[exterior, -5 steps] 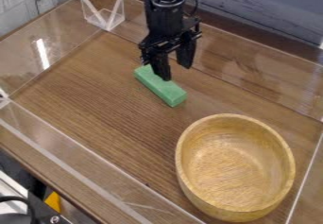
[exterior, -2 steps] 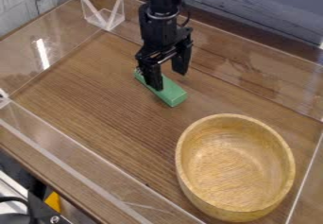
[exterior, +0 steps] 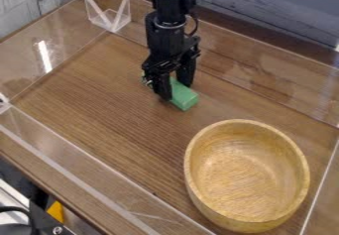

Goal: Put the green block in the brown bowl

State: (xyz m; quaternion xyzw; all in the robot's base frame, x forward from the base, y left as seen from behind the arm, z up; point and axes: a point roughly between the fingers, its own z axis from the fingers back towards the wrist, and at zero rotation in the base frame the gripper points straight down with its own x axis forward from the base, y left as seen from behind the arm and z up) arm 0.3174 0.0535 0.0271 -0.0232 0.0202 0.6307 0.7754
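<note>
The green block (exterior: 184, 98) lies on the wooden table top, and only its near end shows below the fingers. My black gripper (exterior: 171, 82) points straight down onto the block's far half, one finger on each long side. The fingers (exterior: 155, 80) have drawn in against the block, which still rests on the table. The brown bowl (exterior: 248, 175), light tan wood with a thick rim, stands empty at the front right, a little apart from the block.
Clear acrylic walls (exterior: 79, 170) run around the table top, along the left, front and back. A small clear acrylic stand (exterior: 109, 16) sits at the back left. A grey plank wall runs behind the arm.
The gripper has come down over the green block and its fingers have narrowed from wide apart to pressing the block's sides. The bowl has not moved.
</note>
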